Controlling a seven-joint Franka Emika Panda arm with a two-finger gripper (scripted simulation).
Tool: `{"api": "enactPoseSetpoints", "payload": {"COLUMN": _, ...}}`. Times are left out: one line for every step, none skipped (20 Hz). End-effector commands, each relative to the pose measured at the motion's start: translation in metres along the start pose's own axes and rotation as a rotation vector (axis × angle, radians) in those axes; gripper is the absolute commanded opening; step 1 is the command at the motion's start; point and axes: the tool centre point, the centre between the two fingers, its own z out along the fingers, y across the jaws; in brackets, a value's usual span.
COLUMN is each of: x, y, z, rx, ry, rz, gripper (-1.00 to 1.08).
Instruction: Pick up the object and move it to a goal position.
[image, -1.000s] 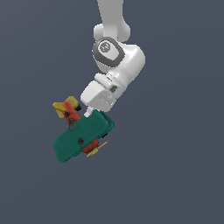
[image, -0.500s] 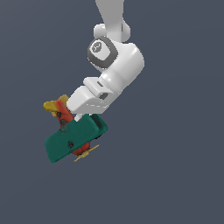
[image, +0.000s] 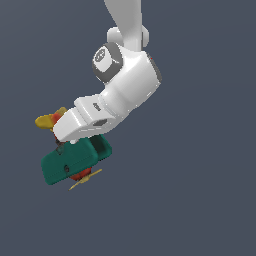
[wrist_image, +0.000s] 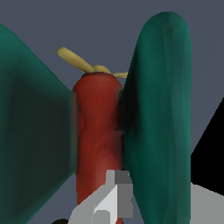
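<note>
Arm (image: 127, 87) carrying the toy airplane (image: 75, 160) in mid-air, nothing under it.

Arm: white, enters from above, wrist bent down toward the exterior view's left. Airplane: hangs directly below the gripper (image: 67, 142), touching it, tilted. Teal wings (wrist_image: 164, 122) sit to either side of the gripper's line; red body (wrist_image: 96, 135) runs between them. Gripper: one light grey finger (wrist_image: 114, 192) lies against the red body, so it appears closed on the airplane; jaw gap itself is hidden. Yellow tail fins (image: 49, 120) stick out beside the gripper; yellow propeller (image: 85, 179) points away below.
</note>
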Motion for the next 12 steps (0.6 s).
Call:
{"api": "enactPoseSetpoints", "payload": {"x": -0.003, "y": 0.011, "z": 0.004, "rx": 0.021, "ry": -0.027, "rz": -0.001, "gripper": -1.00}}
{"api": "enactPoseSetpoints", "payload": {"x": -0.003, "y": 0.013, "z": 0.006, "rx": 0.029, "ry": -0.037, "rz": -0.003, "gripper": -1.00}}
{"api": "enactPoseSetpoints", "payload": {"x": -0.004, "y": 0.016, "z": 0.008, "rx": 0.036, "ry": -0.046, "rz": -0.005, "gripper": -1.00}}
{"api": "enactPoseSetpoints", "payload": {"x": -0.005, "y": 0.018, "z": 0.009, "rx": 0.042, "ry": -0.055, "rz": -0.006, "gripper": -1.00}}
{"api": "enactPoseSetpoints", "payload": {"x": -0.005, "y": 0.020, "z": 0.011, "rx": 0.048, "ry": -0.062, "rz": -0.007, "gripper": -1.00}}
{"api": "enactPoseSetpoints", "payload": {"x": -0.006, "y": 0.022, "z": 0.012, "rx": 0.053, "ry": -0.070, "rz": -0.008, "gripper": -1.00}}
{"api": "enactPoseSetpoints", "payload": {"x": -0.006, "y": 0.023, "z": 0.014, "rx": 0.058, "ry": -0.076, "rz": -0.009, "gripper": -1.00}}
{"api": "enactPoseSetpoints", "payload": {"x": -0.006, "y": 0.025, "z": 0.015, "rx": 0.062, "ry": -0.082, "rz": -0.010, "gripper": -1.00}}
{"api": "enactPoseSetpoints", "payload": {"x": -0.007, "y": 0.026, "z": 0.016, "rx": 0.066, "ry": -0.087, "rz": -0.011, "gripper": -1.00}}
{"api": "enactPoseSetpoints", "payload": {"x": -0.007, "y": 0.027, "z": 0.017, "rx": 0.069, "ry": -0.092, "rz": -0.011, "gripper": -1.00}}
{"api": "enactPoseSetpoints", "payload": {"x": -0.007, "y": 0.029, "z": 0.018, "rx": 0.071, "ry": -0.096, "rz": -0.012, "gripper": -1.00}}
{"api": "enactPoseSetpoints", "payload": {"x": -0.008, "y": 0.029, "z": 0.019, "rx": 0.074, "ry": -0.099, "rz": -0.012, "gripper": -1.00}}
